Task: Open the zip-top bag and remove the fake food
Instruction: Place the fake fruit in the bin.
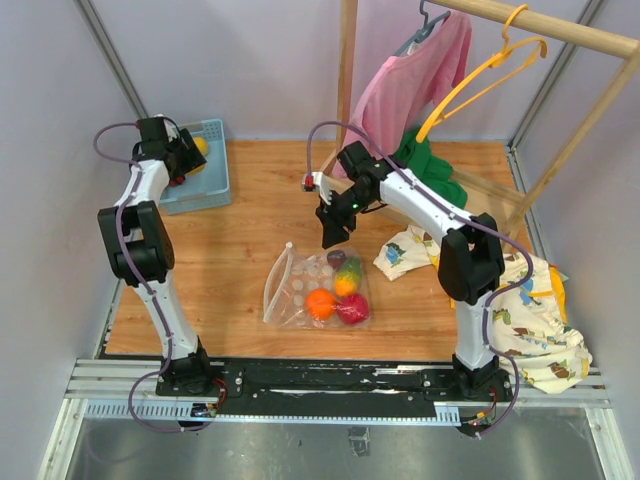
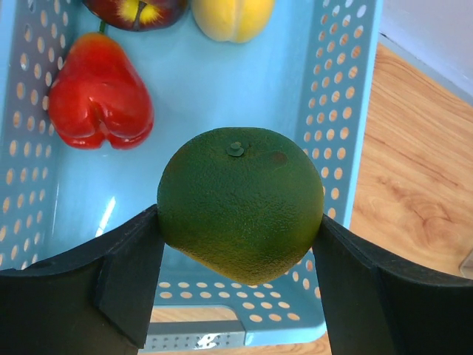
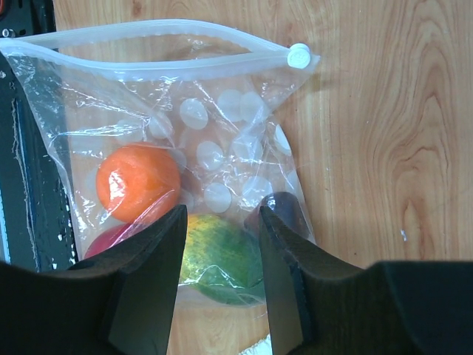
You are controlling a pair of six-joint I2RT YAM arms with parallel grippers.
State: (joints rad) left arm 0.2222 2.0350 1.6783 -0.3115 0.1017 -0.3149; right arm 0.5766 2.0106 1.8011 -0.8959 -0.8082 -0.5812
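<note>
The clear zip-top bag (image 1: pixel 292 292) lies flat on the wooden table, white zip strip (image 3: pixel 148 29) and slider (image 3: pixel 299 55) at one end, the strip's two bands slightly parted. Fake food shows inside it: an orange (image 3: pixel 138 181), a yellow-green mango (image 3: pixel 222 255), a dark purple piece (image 3: pixel 284 211) and a red one (image 1: pixel 352 310). My right gripper (image 3: pixel 222 222) hangs open above the bag, nothing between its fingers. My left gripper (image 2: pixel 236 229) is shut on a green round fruit (image 2: pixel 240 192) over the blue basket (image 2: pixel 347 111) at the back left.
In the basket lie a red fruit (image 2: pixel 100 96), a dark red apple (image 2: pixel 137 9) and a yellow fruit (image 2: pixel 233 15). A wooden rack (image 1: pixel 345 70) with a pink garment (image 1: pixel 410 85) and yellow hanger (image 1: pixel 480 75) stands back right. Green cloth (image 1: pixel 430 165) and cartoon-print cloth (image 1: pixel 530 320) lie right.
</note>
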